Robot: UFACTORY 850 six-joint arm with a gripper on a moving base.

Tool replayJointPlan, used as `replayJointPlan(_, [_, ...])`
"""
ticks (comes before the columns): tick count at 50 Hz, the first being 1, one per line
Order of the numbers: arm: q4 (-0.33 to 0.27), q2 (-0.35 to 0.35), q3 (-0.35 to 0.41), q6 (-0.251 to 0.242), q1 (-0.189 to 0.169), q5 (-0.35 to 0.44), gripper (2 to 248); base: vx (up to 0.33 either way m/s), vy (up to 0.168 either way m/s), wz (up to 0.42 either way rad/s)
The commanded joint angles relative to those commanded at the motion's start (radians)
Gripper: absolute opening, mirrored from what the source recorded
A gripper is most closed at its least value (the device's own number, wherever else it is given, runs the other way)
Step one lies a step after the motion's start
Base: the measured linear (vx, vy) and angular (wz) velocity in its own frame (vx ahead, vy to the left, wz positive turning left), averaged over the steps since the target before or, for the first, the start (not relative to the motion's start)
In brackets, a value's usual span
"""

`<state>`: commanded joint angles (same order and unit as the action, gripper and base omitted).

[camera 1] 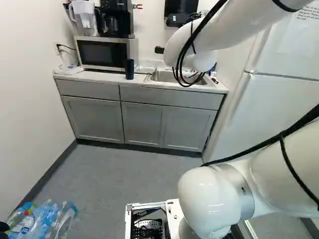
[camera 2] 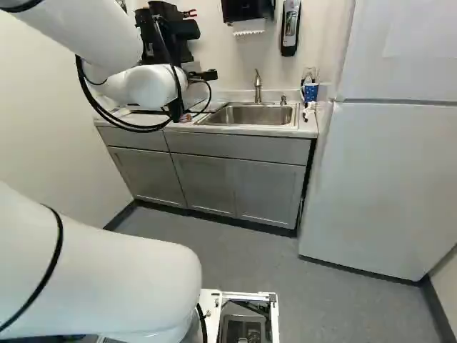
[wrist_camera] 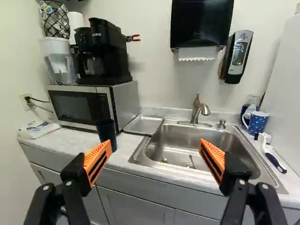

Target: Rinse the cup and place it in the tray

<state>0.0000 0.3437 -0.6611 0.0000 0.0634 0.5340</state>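
The black gripper (camera 2: pixel 176 108) shows only in part beyond the arm in the right base view. In the wrist view the gripper (wrist_camera: pixel 155 146) stands open, its orange-padded fingers wide apart with nothing held between them. A dark cup (wrist_camera: pixel 107 133) stands upright on the counter in front of the microwave; in the wrist view one fingertip overlaps its lower part, and contact cannot be told. The same cup (camera 1: pixel 129 69) shows in the left base view. A shallow metal tray (wrist_camera: pixel 144 124) lies between the cup and the sink (wrist_camera: pixel 171 165). The faucet (wrist_camera: pixel 198 110) rises behind the basin.
A microwave (wrist_camera: pixel 84 105) carries a coffee maker and a pitcher. Across the sink stand a blue dotted mug (wrist_camera: pixel 257 123) and a brush (wrist_camera: pixel 273 158). Cabinets (camera 1: pixel 142 122) front the counter, beside a fridge (camera 2: pixel 378 179). Plastic bottles (camera 1: pixel 45 221) are at the left base view's near corner.
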Motion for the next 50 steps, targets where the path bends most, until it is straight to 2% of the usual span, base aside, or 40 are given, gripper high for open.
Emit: replayJointPlan(50, [0.0,0.0,0.0,0.0,0.0,0.0,247,0.136,-0.085,0.154])
